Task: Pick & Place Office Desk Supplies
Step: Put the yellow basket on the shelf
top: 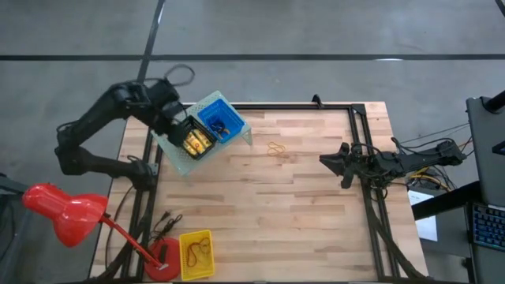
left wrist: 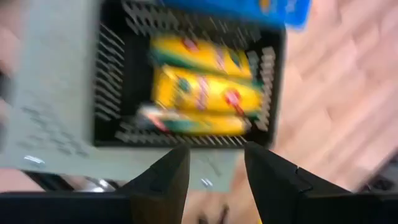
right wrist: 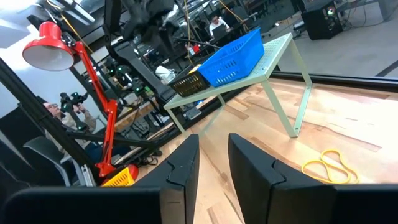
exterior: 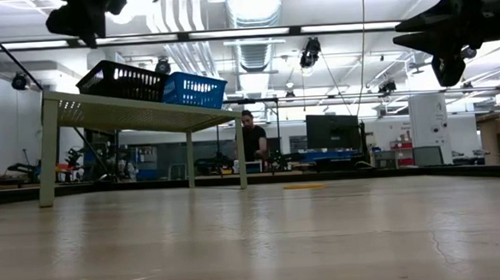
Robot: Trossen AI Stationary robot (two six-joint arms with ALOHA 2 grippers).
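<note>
The left gripper (left wrist: 214, 180) hangs over the black bin (left wrist: 186, 81) on the pale green riser (top: 180, 158), fingers apart and empty. In the bin lie yellow finger-sized pieces (left wrist: 205, 93), probably light and stiff; they are best pinched across the middle. At about three o'clock from the riser, the rubber bands (top: 275, 148) lie loose on the table (top: 268, 213): soft, thin, springy, best taken where loops overlap. The right gripper (right wrist: 213, 165) waits further toward three o'clock, fingers slightly apart, holding nothing.

yellow pieces (top: 196, 143) in black bin (top: 183, 135), tan rubber bands (top: 275, 148) on table
</note>
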